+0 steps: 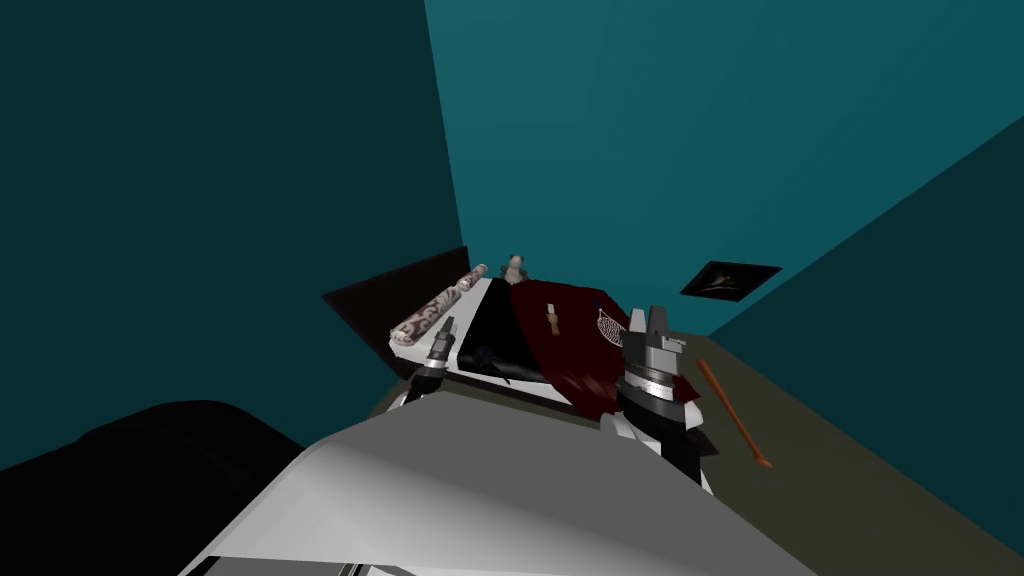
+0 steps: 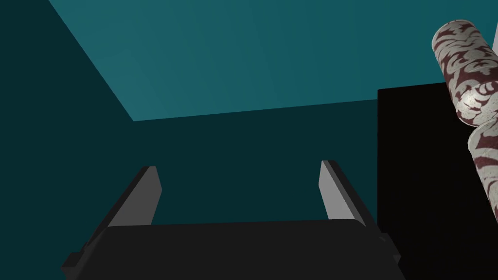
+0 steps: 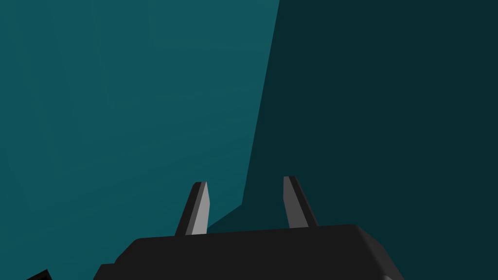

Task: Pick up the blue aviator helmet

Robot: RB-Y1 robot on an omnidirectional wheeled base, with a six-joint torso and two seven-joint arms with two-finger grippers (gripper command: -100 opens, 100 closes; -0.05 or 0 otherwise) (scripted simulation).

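While left pincer [image 2: 238, 167] gapes, helmet [image 1: 515, 267] lies just to its right.

Roll [image 1: 437, 308] laid along the bed's [image 1: 520, 388] left edge, left pincer [image 1: 446, 324] held just beside it; cloth [image 1: 560, 340] spread over the right half, small object [image 1: 515, 267] set at the far end. Stick [image 1: 733, 412] noted on the floor [image 1: 800, 450] to the right.

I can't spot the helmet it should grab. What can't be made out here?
Small pale thing beyond the dark red cover, head view: too small to name.
That cover's near corner, head view: hidden behind the right gripper.
Patterned roll, left wrist view: cut off by the edge.
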